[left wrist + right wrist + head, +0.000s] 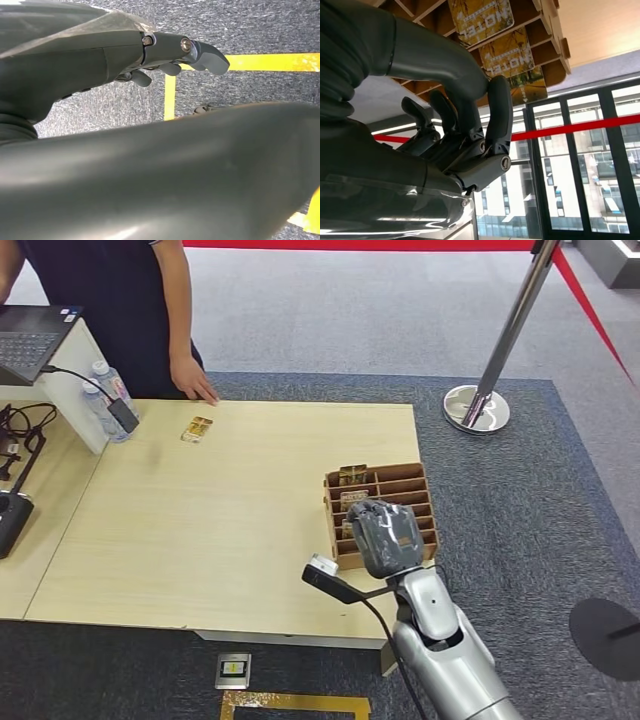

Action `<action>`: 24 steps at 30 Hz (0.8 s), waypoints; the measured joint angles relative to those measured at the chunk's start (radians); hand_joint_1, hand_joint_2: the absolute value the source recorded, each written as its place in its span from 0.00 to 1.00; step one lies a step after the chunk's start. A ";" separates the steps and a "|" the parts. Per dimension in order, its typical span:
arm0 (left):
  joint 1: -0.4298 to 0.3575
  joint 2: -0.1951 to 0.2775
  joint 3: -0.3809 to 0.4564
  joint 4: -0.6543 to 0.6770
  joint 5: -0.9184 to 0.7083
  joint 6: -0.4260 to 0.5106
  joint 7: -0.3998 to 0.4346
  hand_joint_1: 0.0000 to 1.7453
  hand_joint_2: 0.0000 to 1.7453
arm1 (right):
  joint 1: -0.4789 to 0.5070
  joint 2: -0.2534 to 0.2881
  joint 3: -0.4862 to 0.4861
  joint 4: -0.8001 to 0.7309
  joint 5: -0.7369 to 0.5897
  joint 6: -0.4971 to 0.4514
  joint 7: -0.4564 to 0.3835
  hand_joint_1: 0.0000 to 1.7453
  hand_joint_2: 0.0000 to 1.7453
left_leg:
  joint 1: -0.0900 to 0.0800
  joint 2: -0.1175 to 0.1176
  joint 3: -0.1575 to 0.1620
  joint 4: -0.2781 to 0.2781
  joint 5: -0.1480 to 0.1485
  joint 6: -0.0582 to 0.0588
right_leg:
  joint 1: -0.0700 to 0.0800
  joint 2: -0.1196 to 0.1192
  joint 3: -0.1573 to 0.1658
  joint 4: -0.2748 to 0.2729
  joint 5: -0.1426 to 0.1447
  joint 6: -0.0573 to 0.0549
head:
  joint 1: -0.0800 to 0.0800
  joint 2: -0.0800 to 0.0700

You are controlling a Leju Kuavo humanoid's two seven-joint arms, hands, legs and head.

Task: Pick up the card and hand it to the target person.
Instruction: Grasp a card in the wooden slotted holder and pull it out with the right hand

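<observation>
The card (505,51) the robot is after sits in the wooden slotted rack (411,490) at the right end of the desk (226,530), near the front edge. The right wrist view shows a few hotel-style cards standing in neighbouring slots, and I can't tell for sure which one it's going for. There's also one more loose card (197,428) lying flat way over on the far left of the desk, right near the person's hand (193,380) resting on the far edge.

The right robot hand (385,537) is down over the near part of the rack. From its wrist camera, the fingers (499,112) are curled in toward the thumb just beside the cards, but I don't see a card actually pinched between them, so I honestly can't tell if it has a grip or not. The left robot hand (181,55) hangs low over the grey carpet with yellow floor tape, fingers loosely extended, holding nothing.

So I'd say we're at the pick step: reaching into the rack, nothing lifted out. The next move probably needs a clean pinch on one card's edge, then a straight pull up out of the slot so it doesn't drag the neighbours or tip the rack. After that comes a long reach across to the person at the far left.
</observation>
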 joint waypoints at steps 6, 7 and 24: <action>0.000 0.001 0.000 0.000 0.001 -0.002 0.001 0.00 0.00 | -0.037 0.002 0.000 0.063 -0.007 0.005 0.005 0.64 1.00 | 0.000 0.000 0.000 0.000 0.000 0.000 | 0.000 0.000 0.000 0.000 0.000 0.000 | 0.000 0.000; 0.000 0.001 0.000 0.000 0.001 -0.003 0.001 0.00 0.00 | -0.041 0.002 0.000 0.074 -0.011 0.004 0.005 0.56 1.00 | 0.000 0.000 0.000 0.000 0.000 0.000 | 0.000 0.000 0.000 0.000 0.000 0.000 | 0.000 0.000; 0.000 0.001 -0.014 0.000 -0.012 -0.007 0.003 0.00 0.00 | -0.069 0.004 -0.001 0.153 -0.034 -0.014 0.005 0.39 1.00 | 0.000 0.000 0.000 0.000 0.000 0.000 | 0.000 0.000 0.000 0.000 0.000 0.000 | 0.000 0.000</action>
